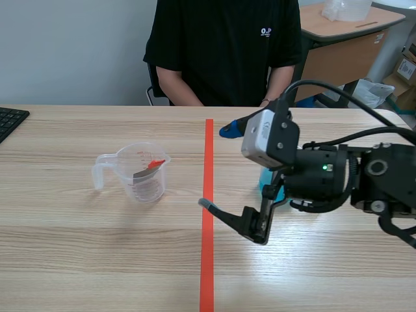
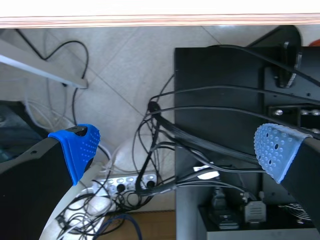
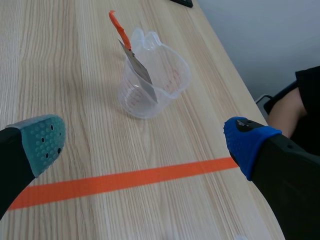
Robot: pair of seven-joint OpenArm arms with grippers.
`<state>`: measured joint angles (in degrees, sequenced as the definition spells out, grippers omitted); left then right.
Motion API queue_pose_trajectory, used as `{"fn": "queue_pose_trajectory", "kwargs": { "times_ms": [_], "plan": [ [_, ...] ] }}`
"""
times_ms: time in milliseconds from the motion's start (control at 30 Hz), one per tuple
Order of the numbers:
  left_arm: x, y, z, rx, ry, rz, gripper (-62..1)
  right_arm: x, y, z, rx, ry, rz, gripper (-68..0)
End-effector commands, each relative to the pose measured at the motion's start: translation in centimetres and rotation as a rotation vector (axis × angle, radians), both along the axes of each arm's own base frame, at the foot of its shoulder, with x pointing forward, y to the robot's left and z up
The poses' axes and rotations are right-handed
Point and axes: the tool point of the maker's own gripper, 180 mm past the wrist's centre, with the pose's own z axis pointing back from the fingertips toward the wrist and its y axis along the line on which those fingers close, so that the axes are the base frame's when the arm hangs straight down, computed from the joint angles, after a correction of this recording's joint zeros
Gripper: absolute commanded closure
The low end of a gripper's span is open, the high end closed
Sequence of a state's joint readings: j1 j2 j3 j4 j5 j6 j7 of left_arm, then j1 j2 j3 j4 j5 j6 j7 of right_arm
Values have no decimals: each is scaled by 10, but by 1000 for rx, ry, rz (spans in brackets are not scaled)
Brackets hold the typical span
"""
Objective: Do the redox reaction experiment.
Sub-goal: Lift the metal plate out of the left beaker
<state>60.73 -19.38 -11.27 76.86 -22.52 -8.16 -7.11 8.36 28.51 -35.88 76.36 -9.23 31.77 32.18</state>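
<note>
Right gripper (image 1: 216,167) hangs wide open over the tape line (image 1: 207,260) at mid-frame, its arm low at the right. Left of centre stands the clear measuring cup (image 1: 140,174), a grey blade (image 1: 143,175) with an orange-red handle leaning inside. My left gripper (image 2: 175,150), also spread, faces floor cables (image 2: 150,165). A person (image 1: 221,45) sits at top.

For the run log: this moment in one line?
right pincer: open over wooden table | left pincer: open, off table's edge | clear plastic measuring cup: holds orange-handled grey blade
</note>
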Motion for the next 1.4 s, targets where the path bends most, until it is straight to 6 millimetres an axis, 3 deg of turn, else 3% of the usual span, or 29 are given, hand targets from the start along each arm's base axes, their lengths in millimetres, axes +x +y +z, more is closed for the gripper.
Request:
{"fn": "queue_pose_trajectory", "kwargs": {
  "times_ms": [0,233,467,633,867,1267,1367],
  "plan": [
    [6,1,4,-1,-22,-2,-623,8,12,17,46,-49,21,-679],
    [5,1,4,-1,-21,-3,-623,15,56,19,56,-94,84,-679],
    [5,1,4,-1,-21,-3,-623,11,82,22,30,-135,141,-679],
    [5,1,4,-1,-21,-3,-623,7,84,17,4,-144,160,-556],
    [5,1,4,-1,-21,-3,-623,18,82,24,21,-209,105,-398],
    [5,1,4,-1,-20,-3,-623,17,82,25,26,-210,108,-43],
    [5,1,4,-1,-20,-3,-623,17,82,25,27,-210,108,-15]
  ]
}}
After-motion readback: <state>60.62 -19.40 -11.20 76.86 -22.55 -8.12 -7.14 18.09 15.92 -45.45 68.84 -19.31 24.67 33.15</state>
